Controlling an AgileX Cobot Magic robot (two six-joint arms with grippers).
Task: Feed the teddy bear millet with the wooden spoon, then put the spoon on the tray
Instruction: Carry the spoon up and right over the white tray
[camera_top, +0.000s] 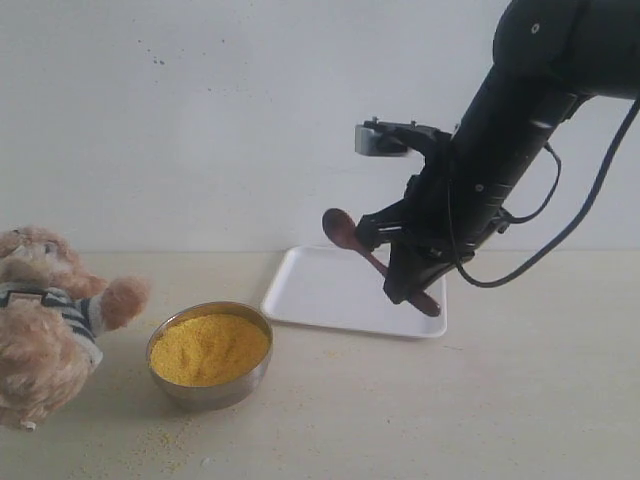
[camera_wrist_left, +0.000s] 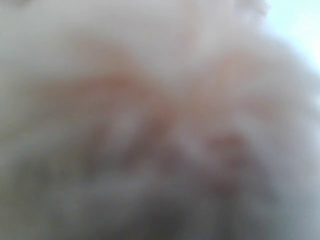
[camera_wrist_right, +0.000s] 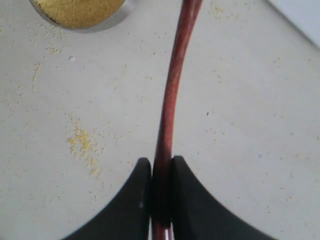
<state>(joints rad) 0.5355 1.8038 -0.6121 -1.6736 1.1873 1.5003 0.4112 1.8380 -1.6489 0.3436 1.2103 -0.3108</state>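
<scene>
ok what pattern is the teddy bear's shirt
Navy and white stripes, clearest on the teddy bear in the exterior view.

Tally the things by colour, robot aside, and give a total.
Brown: 2, fluffy light-brown plush teddy bear and dark reddish-brown wooden spoon
Yellow: 1, heap of fine yellow millet
Silver: 1, small round steel bowl
White: 1, flat rectangular white tray
Total: 5

Teddy bear (camera_top: 45, 320) partly beyond exterior view's left edge.

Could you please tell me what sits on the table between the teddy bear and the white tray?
The steel bowl, heaped with millet, sits between the teddy bear and the tray, as the exterior view shows.
</scene>
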